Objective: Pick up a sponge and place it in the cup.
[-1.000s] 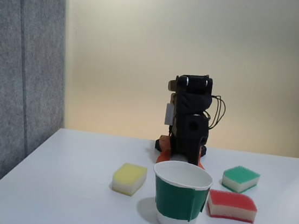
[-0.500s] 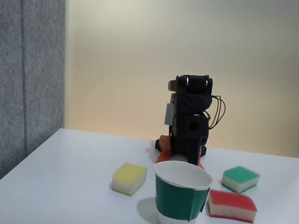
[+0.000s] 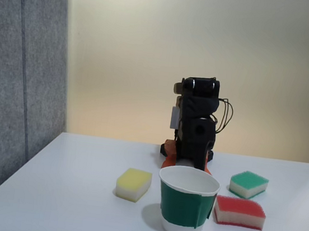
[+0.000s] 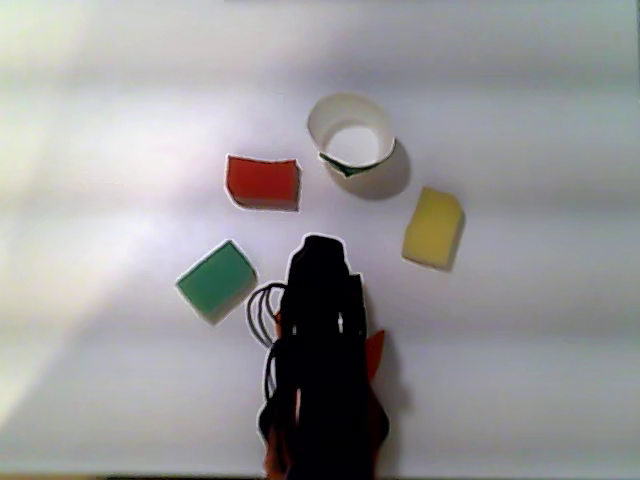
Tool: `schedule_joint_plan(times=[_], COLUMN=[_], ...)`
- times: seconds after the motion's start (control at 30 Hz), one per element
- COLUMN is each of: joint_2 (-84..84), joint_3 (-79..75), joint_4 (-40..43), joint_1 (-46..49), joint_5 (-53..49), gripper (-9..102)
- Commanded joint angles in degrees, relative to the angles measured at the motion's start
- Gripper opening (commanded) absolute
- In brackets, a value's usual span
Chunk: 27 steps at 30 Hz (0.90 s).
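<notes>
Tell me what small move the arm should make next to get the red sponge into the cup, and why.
Probably unfold and reach toward the red sponge. The arm sits folded upright at the back of the table, holding nothing, while the sponge lies flat beside the cup in the fixed view and the cup looks empty. From above, the sponge lies just ahead of the arm, slightly left. I can't tell whether its fingers are open.

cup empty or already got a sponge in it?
Empty. The cup shows a bare white inside from above; the red sponge lies on the table beside it.
</notes>
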Motion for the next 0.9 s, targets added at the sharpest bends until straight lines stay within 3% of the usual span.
schedule_joint_plan(times=[0.0, 0.4, 0.57, 0.87], joint_2=[1.23, 1.23, -1.05, -44.03], joint_3=[2.64, 1.49, -5.27, -38.23], joint_4=[1.05, -2.55, 0.70, -0.18], joint_1=[0.00, -1.32, -0.53, 3.87], joint_5=[0.35, 3.69, 2.99, -12.04], gripper=[6, 0, 0, 0])
